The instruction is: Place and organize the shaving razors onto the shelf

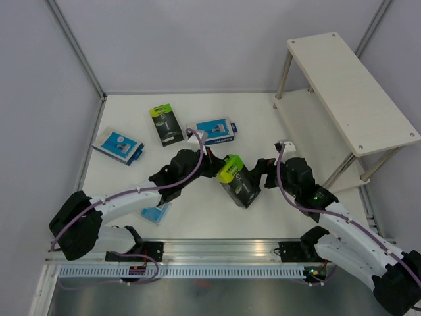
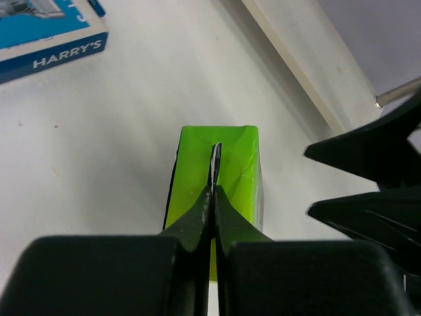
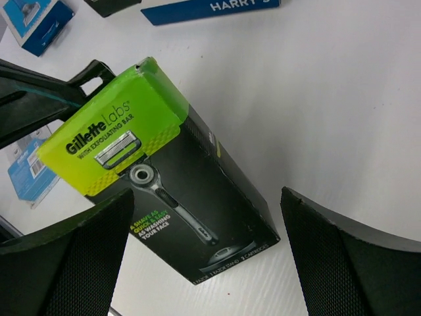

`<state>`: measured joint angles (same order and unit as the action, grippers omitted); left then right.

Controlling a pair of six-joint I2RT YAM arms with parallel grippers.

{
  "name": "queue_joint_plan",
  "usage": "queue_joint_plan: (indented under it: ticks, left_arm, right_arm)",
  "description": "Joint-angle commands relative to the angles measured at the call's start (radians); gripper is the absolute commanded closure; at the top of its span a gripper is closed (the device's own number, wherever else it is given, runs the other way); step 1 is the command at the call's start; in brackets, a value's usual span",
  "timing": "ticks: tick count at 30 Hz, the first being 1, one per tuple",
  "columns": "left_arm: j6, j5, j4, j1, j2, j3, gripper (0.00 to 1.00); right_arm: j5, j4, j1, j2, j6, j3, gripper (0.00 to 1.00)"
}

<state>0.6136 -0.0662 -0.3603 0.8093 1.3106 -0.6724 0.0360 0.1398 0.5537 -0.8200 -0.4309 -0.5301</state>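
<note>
Here the green-topped razor box (image 3: 187, 197) sits just in front of the right gripper's (image 3: 205, 196) spread fingers.

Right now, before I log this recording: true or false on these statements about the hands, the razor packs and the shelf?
1. The left hand is pinched shut on the tab of the green-topped black box. True.
2. The right hand is shut on that box. False: it is open, with its fingers still short of the box.
3. One blue-and-white box sits on the shelf. False: the blue-and-white boxes both lie on the table.
4. A second black box lies flat on the table. True.
</note>
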Motion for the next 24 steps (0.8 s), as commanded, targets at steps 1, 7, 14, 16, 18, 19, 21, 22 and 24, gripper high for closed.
queue_joint_plan:
  ticks: [1,7,14,16,18,19,21,22,24]
  left_arm:
    - [-0.116,-0.092,0.043,0.073,-0.042,-0.091,0.98]
    - [-0.159,-0.217,0.122,0.156,-0.074,-0.134,0.98]
    - [-0.213,-0.302,0.167,0.191,-0.113,-0.159,0.98]
    - [-0.241,-0.329,0.204,0.2,-0.116,-0.182,0.98]
    - [-0.252,-0.336,0.208,0.203,-0.119,-0.191,0.98]
    - [-0.258,-0.336,0.21,0.203,-0.12,-0.193,0.98]
    - [-0.27,-0.331,0.211,0.211,-0.12,-0.196,0.98]
    - [-0.293,-0.317,0.21,0.215,-0.12,-0.196,0.98]
    - [-0.325,-0.284,0.207,0.217,-0.116,-0.197,0.98]
  right_arm:
    - [0.064,-0.161,0.0,-0.008,-0.046,0.053,0.02]
    - [0.129,-0.18,0.0,0.013,0.009,0.051,0.02]
    - [0.137,-0.207,0.0,0.093,0.035,0.079,0.02]
    - [0.163,-0.284,0.0,0.104,0.029,0.114,0.02]
    - [0.186,-0.356,0.0,0.116,0.017,0.145,0.02]
    - [0.194,-0.376,0.0,0.117,0.018,0.154,0.02]
    - [0.202,-0.411,0.0,0.117,0.04,0.168,0.02]
    - [0.197,-0.411,0.0,0.105,0.047,0.163,0.02]
    - [0.199,-0.428,0.002,0.085,0.079,0.162,0.02]
